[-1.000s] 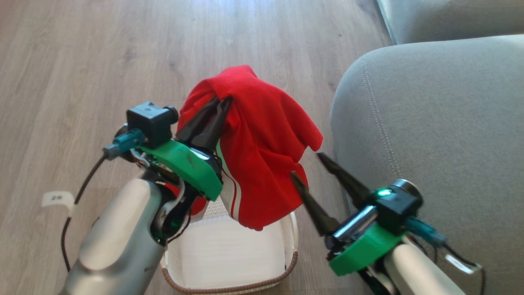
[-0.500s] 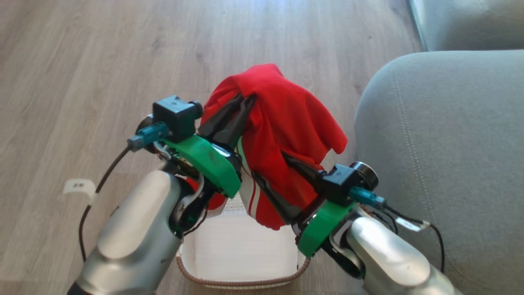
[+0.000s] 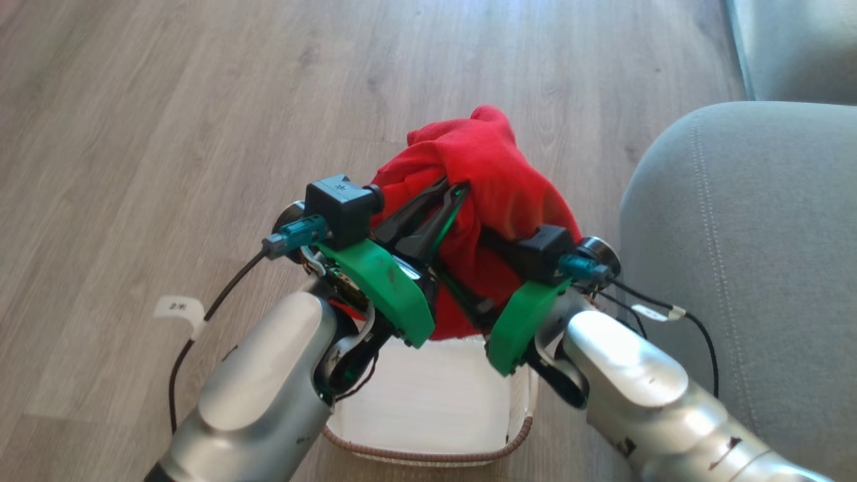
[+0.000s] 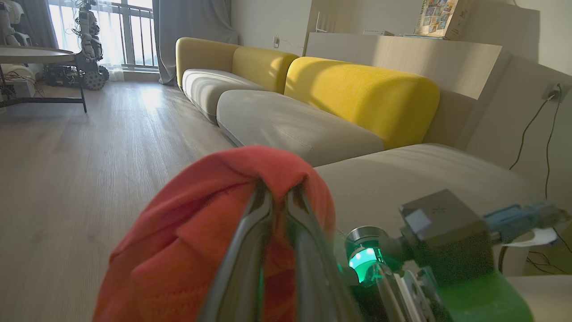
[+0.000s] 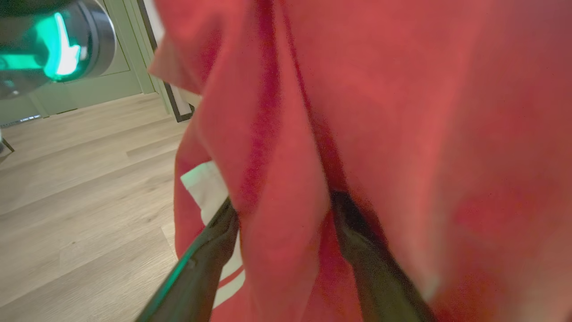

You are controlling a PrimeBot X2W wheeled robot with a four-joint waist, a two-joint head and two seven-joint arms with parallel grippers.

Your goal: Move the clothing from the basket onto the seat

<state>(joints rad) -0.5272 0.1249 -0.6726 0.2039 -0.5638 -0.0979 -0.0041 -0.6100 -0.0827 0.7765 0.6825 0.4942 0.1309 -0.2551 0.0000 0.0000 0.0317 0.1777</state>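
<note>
The basket (image 3: 428, 458) shows just its near rim and pale bottom; the arms and hanging cloth hide its far half. Above it the left gripper (image 3: 454, 192) is pinched tight on the clothing (image 3: 499, 164) — a red bundle draped over its tips — while the right gripper (image 5: 286, 201) stands spread wide, a loose fold between its fingers. The seat (image 3: 756, 234) lies just beyond at right, cut off by the frame.

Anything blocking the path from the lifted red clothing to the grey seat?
No loose object. The clothing hangs from the shut left gripper above the basket, the seat just to its right. Only the robot's own right arm sits between them, right gripper open around a fold.
</note>
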